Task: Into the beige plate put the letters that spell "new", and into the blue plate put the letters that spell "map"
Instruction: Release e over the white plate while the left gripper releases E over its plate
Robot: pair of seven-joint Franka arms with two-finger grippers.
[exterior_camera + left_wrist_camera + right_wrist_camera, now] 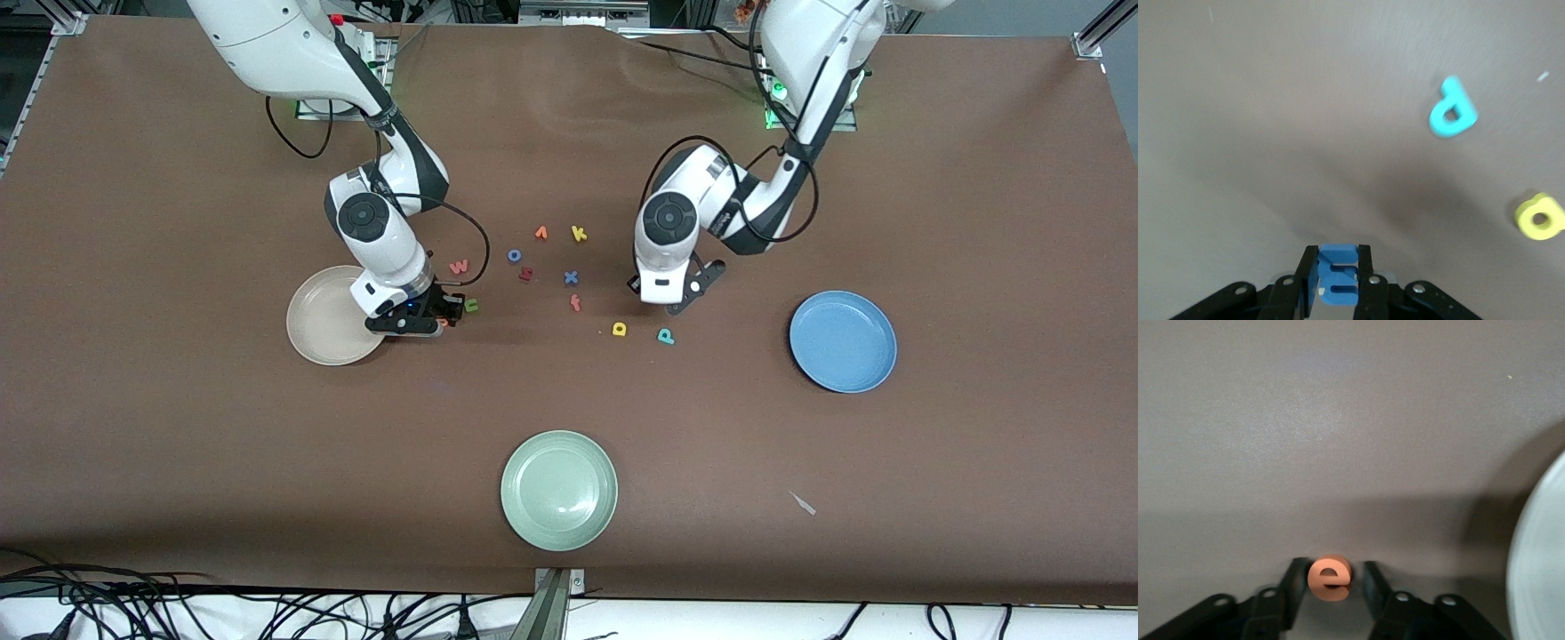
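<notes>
Left hand closed on a letter, right hand still closing on another, with plenty of bare brown surface around them.

The left hand (1338, 280) is clamped narrow on the blue m (1338, 275), just above the surface (178, 462) near the teal p (665, 336) and yellow a (620, 330). Open surface lies between it and the blue plate (876, 356), which sits toward the left arm's end. The right hand (1331, 587) has its fingers (1293, 581) drawing in on the orange e (1329, 578), low at the rim of the beige plate (311, 329). The green n (471, 306) lies just beside it and the pinkish-red w (459, 266) a little farther from the front camera. Other letters are scattered between the arms, and a pale green plate (533, 516) lies near the front edge.
</notes>
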